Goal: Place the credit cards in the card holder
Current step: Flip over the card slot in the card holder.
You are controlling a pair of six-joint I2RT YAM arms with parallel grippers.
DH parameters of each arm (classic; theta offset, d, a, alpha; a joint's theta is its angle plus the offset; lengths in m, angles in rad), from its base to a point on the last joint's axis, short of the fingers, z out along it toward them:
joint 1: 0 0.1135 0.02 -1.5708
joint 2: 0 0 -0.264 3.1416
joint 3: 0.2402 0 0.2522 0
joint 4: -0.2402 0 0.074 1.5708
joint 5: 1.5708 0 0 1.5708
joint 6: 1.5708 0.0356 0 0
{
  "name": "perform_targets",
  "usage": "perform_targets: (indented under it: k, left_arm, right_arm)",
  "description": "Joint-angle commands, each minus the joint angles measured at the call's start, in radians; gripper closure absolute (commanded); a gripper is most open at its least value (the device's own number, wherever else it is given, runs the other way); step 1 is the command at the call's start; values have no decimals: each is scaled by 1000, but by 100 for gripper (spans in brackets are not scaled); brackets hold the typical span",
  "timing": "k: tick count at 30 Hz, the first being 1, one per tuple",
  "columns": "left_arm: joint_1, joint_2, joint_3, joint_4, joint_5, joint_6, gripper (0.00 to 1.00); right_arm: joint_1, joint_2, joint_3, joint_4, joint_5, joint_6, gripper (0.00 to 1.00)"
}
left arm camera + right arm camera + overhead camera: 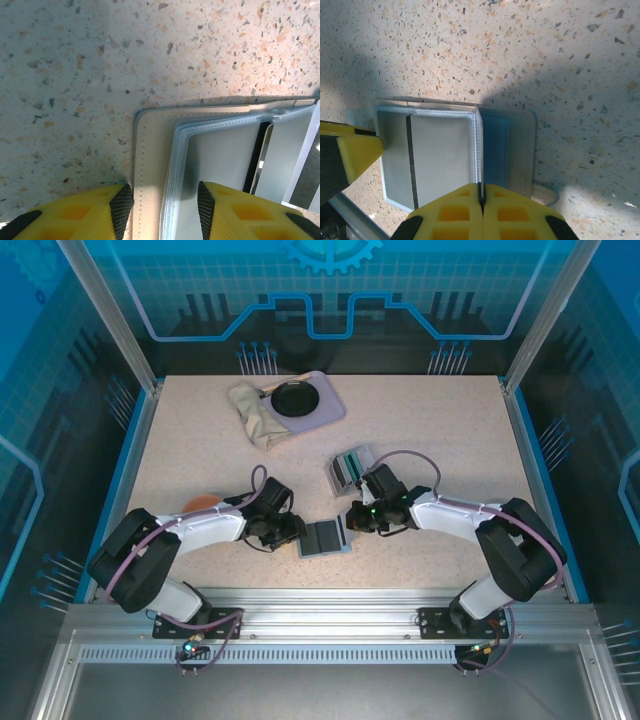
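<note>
Left pincer (291, 532) half open, straddling left edge of card holder (325, 538), spread flat near worktop (450, 440) front edge, right pincer (352, 522) pressed shut at its right side, credit cards (350, 468) upright in grey tray (331, 476) just beyond, lilac tray with black pan and cloth farther out.

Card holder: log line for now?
card holder: open, flat | left end effector: open, straddling its edge | right end effector: shut, beside it

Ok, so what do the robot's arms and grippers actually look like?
The left arm and right arm have white links between bulky black joints, with lilac cables looping along them. A small green light glows near the right wrist. The left gripper and right gripper have blocky yellow fingers with recessed squares and black pads.
</note>
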Motion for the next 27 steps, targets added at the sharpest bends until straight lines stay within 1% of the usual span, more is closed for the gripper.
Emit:
perform_targets:
  k: [1, 4, 7, 10, 17, 27]
  left_arm:
    - [-19, 65, -15, 44, 44, -7, 56]
    - [-19, 66, -16, 36, 34, -7, 56]
    - [-18, 67, -20, 35, 34, -7, 56]
    - [-18, 72, -19, 41, 38, -7, 57]
    - [-22, 87, -14, 51, 50, -6, 57]
    - [-28, 103, -4, 58, 54, -7, 57]
  right_arm:
    - [3, -31, -10, -68, 54, -20, 99]
    - [5, -52, 14, -162, 129, -61, 99]
    - [0, -81, -15, -143, 134, -61, 99]
    - [4, -53, -19, -150, 144, -57, 99]
    - [7, -1, -53, -17, 38, 4, 99]
    - [2, 2, -41, 44, -45, 43, 99]
